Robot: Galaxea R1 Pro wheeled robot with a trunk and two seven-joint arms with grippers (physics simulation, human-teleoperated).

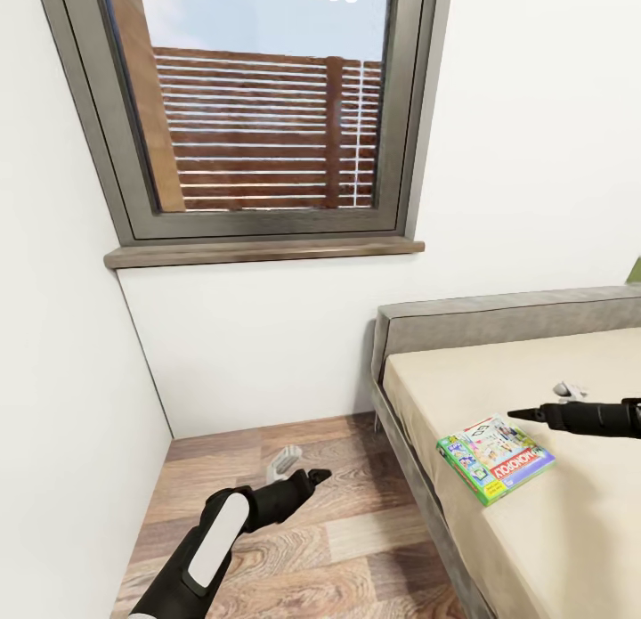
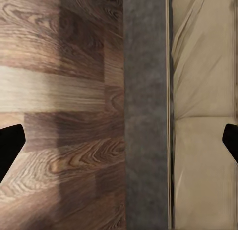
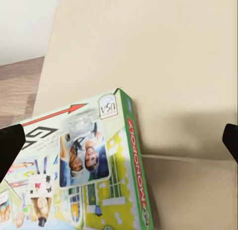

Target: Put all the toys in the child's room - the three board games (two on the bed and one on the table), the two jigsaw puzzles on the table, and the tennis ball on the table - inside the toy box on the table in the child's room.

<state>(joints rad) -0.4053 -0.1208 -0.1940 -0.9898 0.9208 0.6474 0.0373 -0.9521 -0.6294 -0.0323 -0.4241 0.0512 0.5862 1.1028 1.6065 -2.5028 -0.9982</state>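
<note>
A green Monopoly board game (image 1: pixel 494 456) lies flat on the beige mattress (image 1: pixel 570 530), close to its left edge. My right gripper (image 1: pixel 539 403) hovers just above and to the right of the box, open, with nothing between its fingers. In the right wrist view the board game (image 3: pixel 94 175) lies below the spread black fingertips (image 3: pixel 10 146). My left gripper (image 1: pixel 308 464) hangs open over the wooden floor (image 1: pixel 294 548) beside the bed. The left wrist view looks down on the grey bed frame (image 2: pixel 145 115), with floor on one side and mattress on the other.
A white wall with a large window (image 1: pixel 267 111) and a brown sill (image 1: pixel 263 251) stands ahead. A grey padded headboard (image 1: pixel 507 321) runs along the bed's far end. A narrow strip of floor lies between the left wall (image 1: pixel 62 405) and the bed.
</note>
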